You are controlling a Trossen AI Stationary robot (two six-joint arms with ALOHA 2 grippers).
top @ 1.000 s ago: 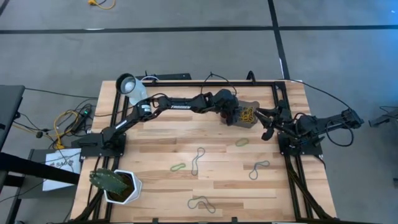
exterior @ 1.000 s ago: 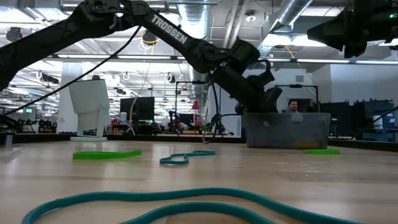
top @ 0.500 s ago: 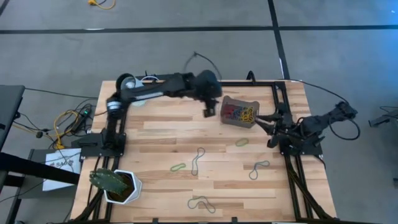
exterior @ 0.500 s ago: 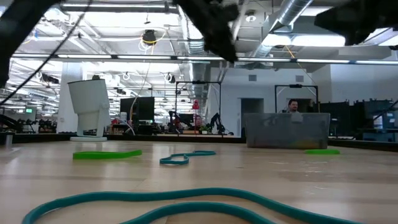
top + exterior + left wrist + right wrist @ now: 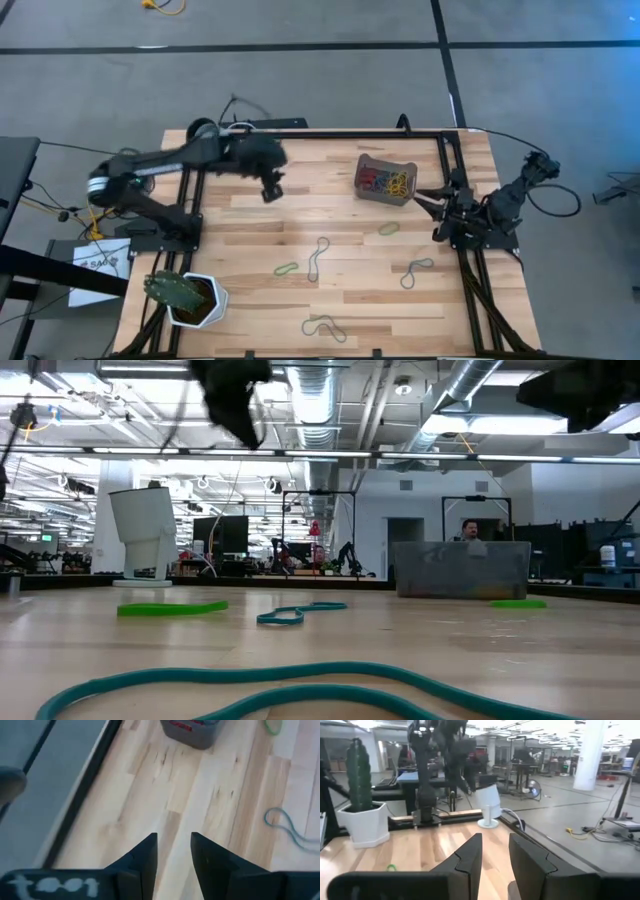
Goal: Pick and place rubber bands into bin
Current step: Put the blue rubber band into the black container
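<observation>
Bin [image 5: 386,180] of coloured rubber bands [image 5: 385,181] at the worktop's [image 5: 300,230] two o'clock; left hand [image 5: 270,187] hangs at eleven, fingers slightly parted, empty; right hand [image 5: 428,197] beside bin, likewise.

Wooden table [image 5: 250,230] carries bin [image 5: 385,181], loose rubber bands [image 5: 318,256] (several), potted plant [image 5: 185,296].

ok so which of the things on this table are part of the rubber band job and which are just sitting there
Part of the job:
- loose rubber bands on the wood
- bin, coloured bands already inside
- left gripper, raised at eleven o'clock
- right gripper, waiting beside the bin

Just lying about:
- potted cactus
- white lamp
</observation>
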